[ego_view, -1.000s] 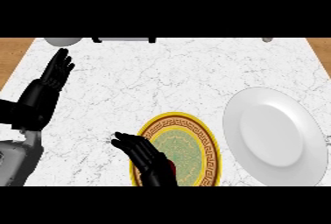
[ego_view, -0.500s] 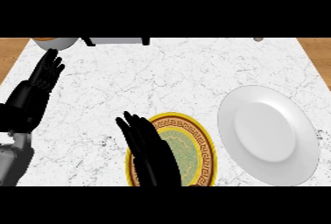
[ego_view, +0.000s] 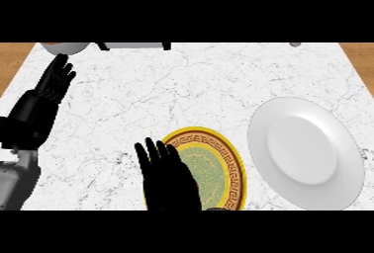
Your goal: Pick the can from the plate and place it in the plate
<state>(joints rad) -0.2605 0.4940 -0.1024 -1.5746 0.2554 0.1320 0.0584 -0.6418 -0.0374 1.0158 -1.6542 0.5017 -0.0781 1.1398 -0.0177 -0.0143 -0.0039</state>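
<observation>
The right hand lies flat over the near-left part of the patterned plate. Its fingers are straight, spread a little and point away from the robot, and it holds nothing. Only a thin red sliver of the can shows, at the right edge of the hand. The hand hides the rest.

The white plate lies to the right of this hand, just beside the patterned one. It is the likely place to put the can.

The left hand rests open, fingers up, well off to the left on the counter.

The step in hand looks like the grasp. To do it well, the hand should bring thumb and fingers to opposite sides of the can's body and curl round the middle, not press down from above. A flat palm could tip the can or push it along the plate. Once the fingers have closed, lift straight up clear of the rim before moving right.
</observation>
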